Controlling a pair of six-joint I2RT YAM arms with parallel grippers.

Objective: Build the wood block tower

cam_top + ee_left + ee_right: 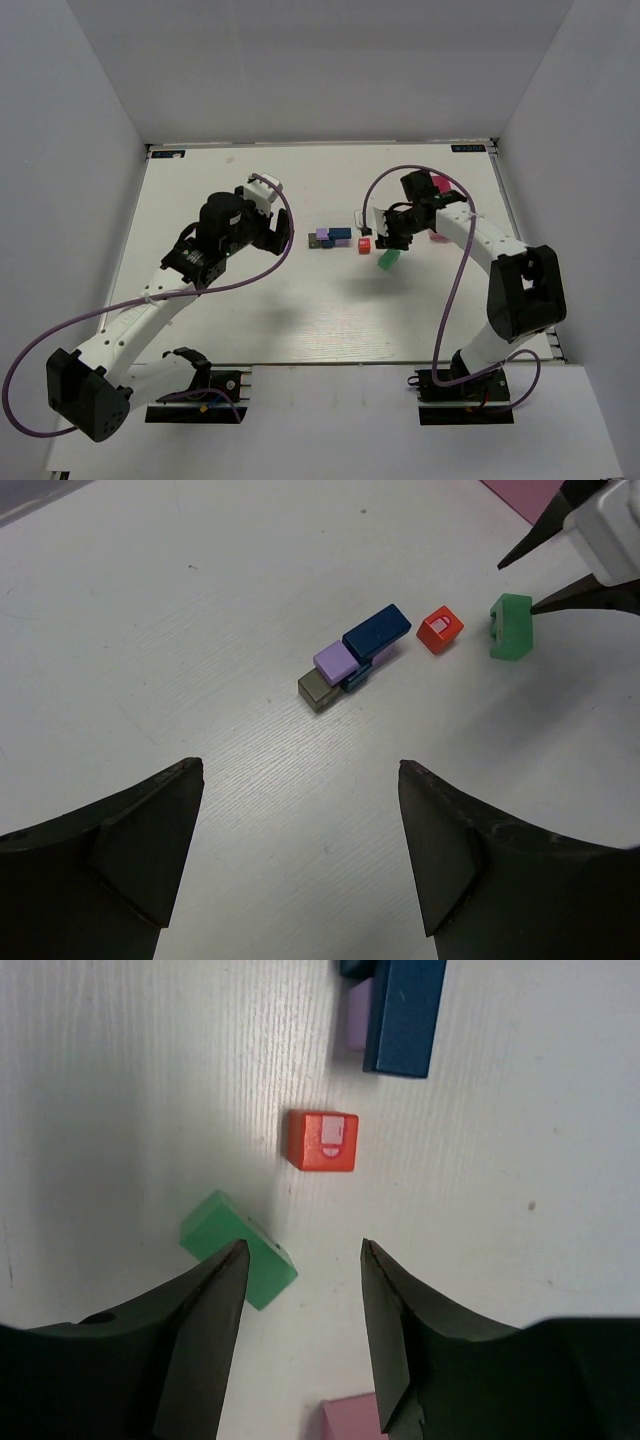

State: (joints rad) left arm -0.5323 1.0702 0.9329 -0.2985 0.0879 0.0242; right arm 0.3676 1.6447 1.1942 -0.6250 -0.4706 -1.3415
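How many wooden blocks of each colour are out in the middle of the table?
Red block: 1
Green block: 1
Dark blue blocks: 2
Lilac blocks: 2
Grey block: 1
Total: 7 seen; more may be partly hidden under the upper dark blue one.

Wooden blocks (333, 238) on white table (300, 320)

Bright, even light from above on a white table (300, 320), with only soft shadows.
The overhead view is sharp, with pale grey shadows under the arms (150, 310). In both wrist views the dark fingers (110, 860) close to the lens look soft, perhaps out of focus. The red block (322, 1141) is crisp and casts a short, faint shadow.
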